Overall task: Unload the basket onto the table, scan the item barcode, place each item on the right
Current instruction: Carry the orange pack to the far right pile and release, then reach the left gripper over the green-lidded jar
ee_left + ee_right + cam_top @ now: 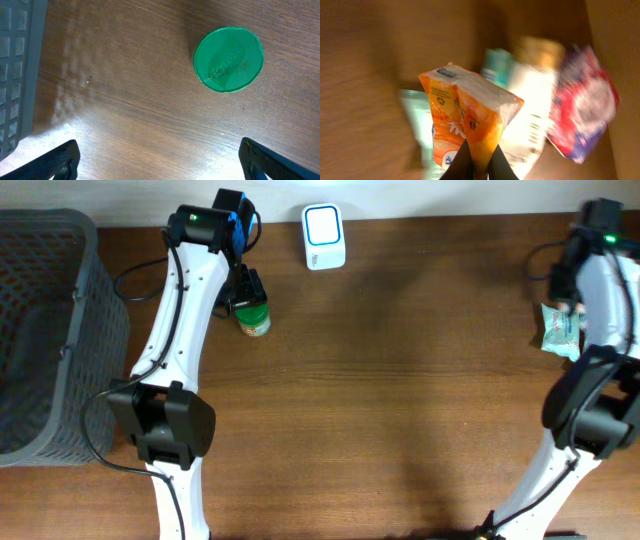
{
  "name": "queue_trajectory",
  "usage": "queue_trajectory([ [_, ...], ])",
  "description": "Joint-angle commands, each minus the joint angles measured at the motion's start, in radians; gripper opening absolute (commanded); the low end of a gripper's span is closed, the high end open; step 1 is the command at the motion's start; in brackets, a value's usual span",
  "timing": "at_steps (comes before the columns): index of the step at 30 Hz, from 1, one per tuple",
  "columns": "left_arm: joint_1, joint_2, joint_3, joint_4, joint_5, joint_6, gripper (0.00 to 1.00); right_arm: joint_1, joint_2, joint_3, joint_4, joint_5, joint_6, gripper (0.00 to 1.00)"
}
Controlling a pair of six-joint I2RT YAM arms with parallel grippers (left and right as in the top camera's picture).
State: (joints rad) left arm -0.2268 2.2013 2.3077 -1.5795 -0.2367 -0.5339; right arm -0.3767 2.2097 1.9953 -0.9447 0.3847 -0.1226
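Now the right gripper [476, 167] pinches the orange packet [467, 115], standing lengthwise out of its tips, with the scanner [324, 236] well off to its left; the left gripper [160, 162] hangs open, empty

Left arm [185, 300], left of the scanner [324, 237]: white rounded links, black boxy joint blocks, thin black cable [135, 272] looping off the side away from the scanner. Blue part [237, 232] at the end nearest the scanner. Right arm [608, 295], far right of the scanner: same white links, black joints, plus a green light [608, 238]. Left fingers [55, 162] plain black, right fingers [461, 164] black too.
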Motion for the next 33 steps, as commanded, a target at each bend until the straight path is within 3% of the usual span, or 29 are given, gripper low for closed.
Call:
queue_trajectory([
  [1, 0.003, -0.002, 0.016, -0.001, -0.011, 0.009, 0.99, -0.065, -0.011, 0.002, -0.006, -0.054, 0.076, 0.07],
  [4, 0.003, -0.002, 0.016, -0.001, -0.011, 0.009, 0.99, -0.097, -0.010, 0.002, -0.006, -0.060, 0.076, 0.24],
  [7, 0.003, -0.002, 0.016, -0.001, -0.011, 0.009, 0.99, -0.101, -0.010, 0.002, -0.007, -0.068, 0.077, 0.56],
  [13, 0.003, -0.002, 0.016, -0.001, -0.011, 0.009, 0.99, -0.089, -0.042, 0.002, -0.029, -0.277, 0.079, 0.60],
  [20, 0.003, -0.002, 0.016, -0.001, -0.011, 0.009, 0.99, -0.006, -0.313, 0.002, -0.114, -0.491, 0.080, 0.91],
  [23, 0.003, -0.002, 0.016, -0.001, -0.011, 0.009, 0.99, 0.057, -0.364, 0.002, -0.173, -0.565, 0.079, 0.99],
  [33, 0.003, -0.002, 0.016, -0.001, -0.011, 0.009, 0.99, 0.226, -0.361, 0.002, -0.212, -0.602, 0.079, 0.99],
])
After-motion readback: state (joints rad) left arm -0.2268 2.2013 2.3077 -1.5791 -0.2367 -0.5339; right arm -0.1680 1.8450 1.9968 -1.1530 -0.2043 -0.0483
